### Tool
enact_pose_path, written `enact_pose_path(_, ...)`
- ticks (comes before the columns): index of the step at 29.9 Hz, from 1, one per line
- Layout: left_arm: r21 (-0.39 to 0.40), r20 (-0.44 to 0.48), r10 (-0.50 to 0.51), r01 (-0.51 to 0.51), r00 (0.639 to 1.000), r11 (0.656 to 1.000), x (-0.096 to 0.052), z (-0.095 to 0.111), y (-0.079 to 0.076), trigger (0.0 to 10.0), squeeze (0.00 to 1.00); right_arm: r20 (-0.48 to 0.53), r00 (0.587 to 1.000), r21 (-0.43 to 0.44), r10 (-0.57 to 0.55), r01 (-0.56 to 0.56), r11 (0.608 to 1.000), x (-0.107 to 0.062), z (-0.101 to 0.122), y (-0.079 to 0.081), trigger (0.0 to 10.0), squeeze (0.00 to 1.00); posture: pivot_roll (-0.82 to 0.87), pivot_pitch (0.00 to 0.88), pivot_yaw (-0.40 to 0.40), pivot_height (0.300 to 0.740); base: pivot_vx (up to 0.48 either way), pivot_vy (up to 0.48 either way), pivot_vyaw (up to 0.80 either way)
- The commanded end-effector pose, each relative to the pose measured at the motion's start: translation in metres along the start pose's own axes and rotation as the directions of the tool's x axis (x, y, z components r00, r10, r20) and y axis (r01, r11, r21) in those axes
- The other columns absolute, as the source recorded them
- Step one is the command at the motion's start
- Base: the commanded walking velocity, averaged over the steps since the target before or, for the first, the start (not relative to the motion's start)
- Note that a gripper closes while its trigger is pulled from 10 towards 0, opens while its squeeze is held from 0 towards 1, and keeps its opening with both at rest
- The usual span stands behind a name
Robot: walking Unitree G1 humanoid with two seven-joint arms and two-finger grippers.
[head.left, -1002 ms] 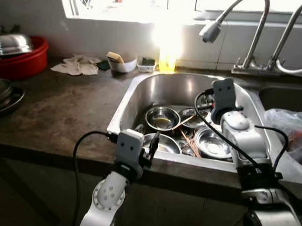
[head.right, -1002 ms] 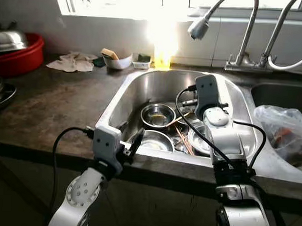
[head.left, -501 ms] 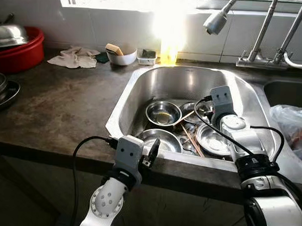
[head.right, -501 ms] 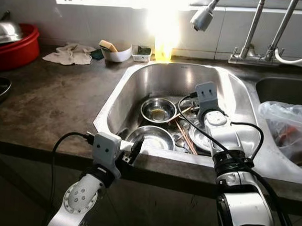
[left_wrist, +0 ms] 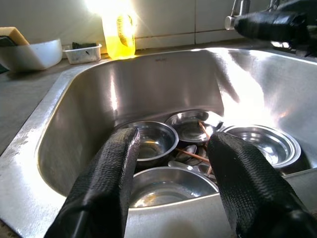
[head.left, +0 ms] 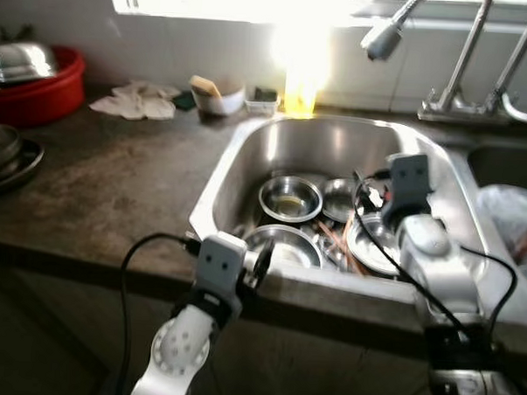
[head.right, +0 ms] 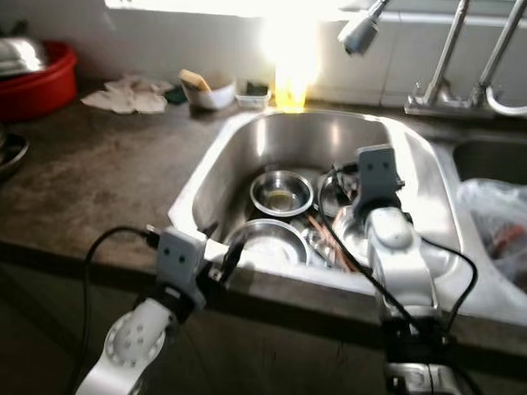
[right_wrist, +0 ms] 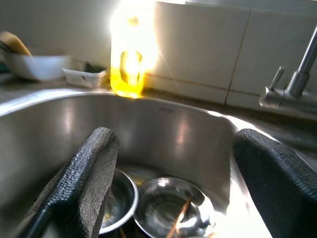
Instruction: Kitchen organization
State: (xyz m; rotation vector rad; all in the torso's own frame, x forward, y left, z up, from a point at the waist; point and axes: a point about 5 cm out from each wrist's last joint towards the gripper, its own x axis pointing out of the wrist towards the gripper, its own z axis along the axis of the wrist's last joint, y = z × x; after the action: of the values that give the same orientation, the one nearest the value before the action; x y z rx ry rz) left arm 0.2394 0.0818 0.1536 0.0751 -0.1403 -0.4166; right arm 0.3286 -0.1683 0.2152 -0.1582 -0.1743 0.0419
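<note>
**Inspector:** Largest item first.

**Assistant:** Steel sink (head.left: 248,153), set in a dark counter (head.left: 106,191). Several steel bowls (head.left: 290,197) lie in its basin with wooden chopsticks (head.left: 336,244) across them.

**Inspector:** The arms?

**Assistant:** Right gripper (right_wrist: 173,178) is over the basin's right side, fingers spread wide, nothing between them. Left gripper (left_wrist: 171,163) is at the sink's near rim, fingers likewise wide apart and empty.

**Inspector:** What do the head views add?

**Assistant:** A red basin (head.left: 40,96) with a steel lid at far left, a rag (head.left: 141,103), a plastic bag (head.right: 503,225) on the right.

**Inspector:** And the wrist views?

**Assistant:** The glare resolves into a yellow bottle (left_wrist: 119,32) behind the sink, beside a small tray (left_wrist: 81,52) and a white bowl (left_wrist: 29,54).
</note>
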Motion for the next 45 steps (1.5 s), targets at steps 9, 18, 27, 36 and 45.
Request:
enact_pose_path(9,0.0,0.019,-0.011,0.011,1.0,1.0,0.001,0.002,0.004,10.0,0.0,0.054,0.997,0.096,0.062,-0.067,0.993,-0.06,-0.006,0.021,10.0,0.0,0.07,0.001,0.03,0.74,0.0,0.0,0.0)
enact_pose_path(18,-0.002,0.017,-0.01,0.01,1.0,1.0,0.001,0.0,0.007,10.0,0.0,0.069,0.995,0.043,0.078,-0.081,0.996,-0.072,-0.008,0.023,10.0,0.0,0.05,0.0,0.04,0.74,0.0,0.0,0.0)
enact_pose_path(27,-0.008,0.013,-0.003,0.003,1.0,1.0,0.003,-0.003,0.005,10.0,0.0,0.052,0.995,0.06,0.087,-0.09,0.994,-0.068,-0.01,0.035,10.0,0.0,0.07,0.0,0.032,0.74,0.0,0.189,0.5)
enact_pose_path(36,-0.01,0.008,-0.002,0.002,1.0,1.0,0.002,-0.004,0.005,10.0,0.0,0.037,0.998,0.116,0.055,-0.059,0.992,-0.063,-0.009,0.033,10.0,0.0,0.07,0.0,0.034,0.74,0.0,0.411,0.16)
enact_pose_path(45,-0.006,0.005,0.0,0.0,1.0,1.0,0.001,-0.005,0.005,10.0,0.0,0.033,0.997,0.132,0.064,-0.068,0.989,-0.062,-0.008,0.036,10.0,0.0,0.07,0.004,0.031,0.74,0.0,0.446,0.0)
